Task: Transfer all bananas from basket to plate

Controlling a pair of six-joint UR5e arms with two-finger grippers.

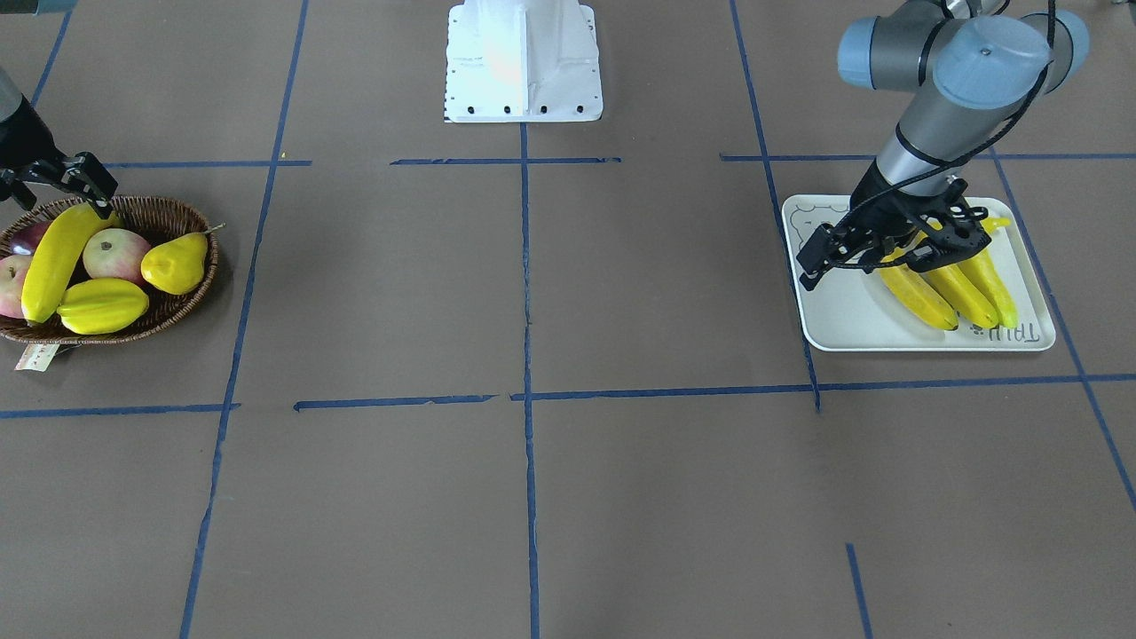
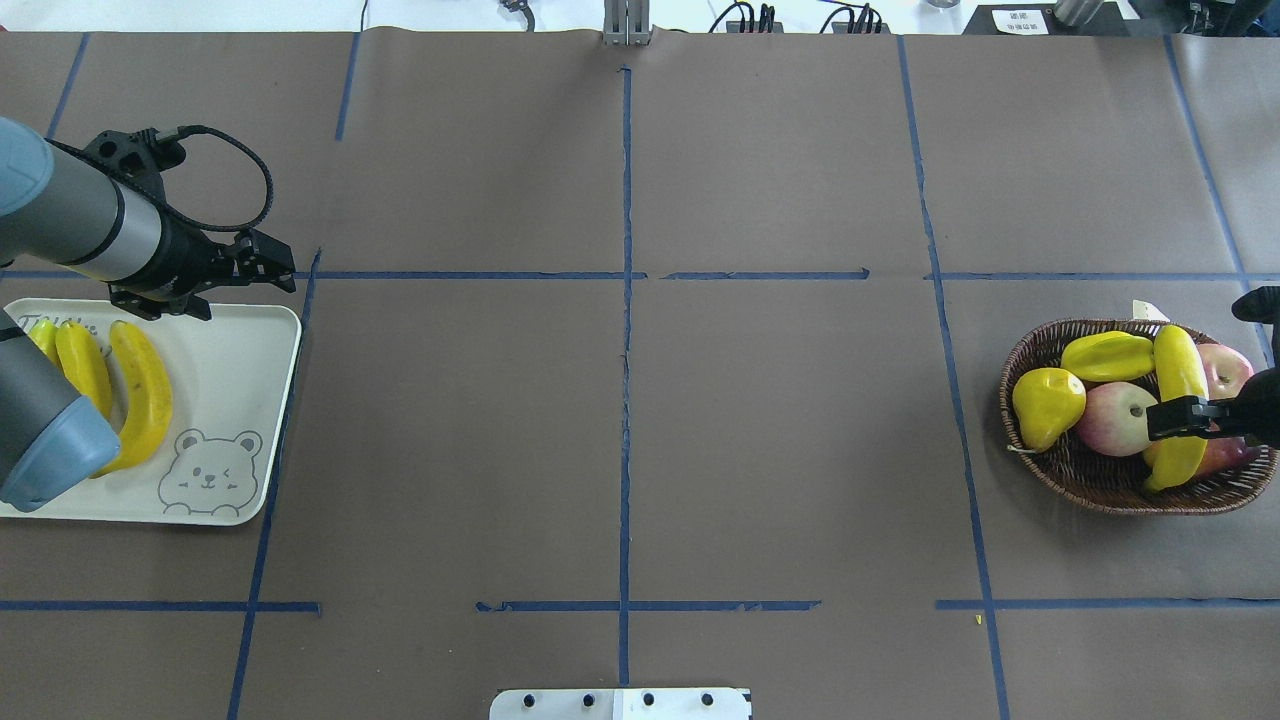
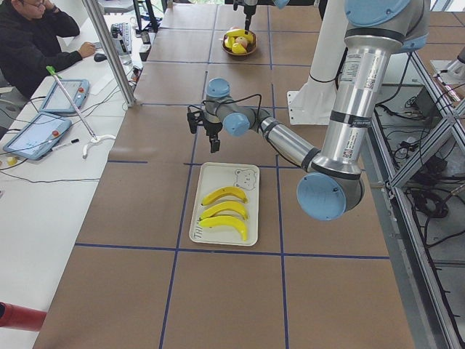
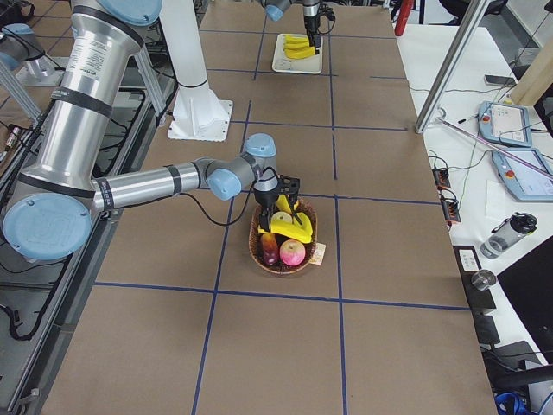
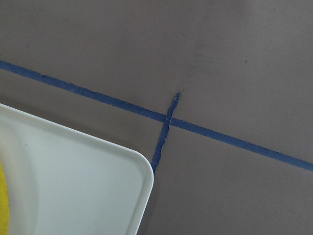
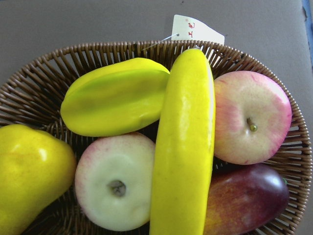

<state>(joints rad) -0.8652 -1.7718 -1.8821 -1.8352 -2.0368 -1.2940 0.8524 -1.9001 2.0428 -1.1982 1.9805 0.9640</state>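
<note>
One banana (image 1: 55,257) lies in the wicker basket (image 1: 191,297) on top of other fruit; it fills the middle of the right wrist view (image 6: 183,147). My right gripper (image 1: 55,186) hovers open over the end of it nearest the robot, with a finger on either side (image 2: 1220,420), touching nothing. Three bananas (image 1: 958,293) lie side by side on the white bear plate (image 1: 843,311). My left gripper (image 1: 812,262) is open and empty above the plate's corner (image 2: 275,265). The left wrist view shows that plate corner (image 5: 73,181).
The basket also holds a yellow pear (image 1: 176,263), a starfruit (image 1: 102,304), two pink apples (image 1: 115,253) and a dark red fruit (image 6: 244,200). A paper tag (image 1: 37,357) hangs off its rim. The robot base (image 1: 524,62) stands at the table's back edge.
</note>
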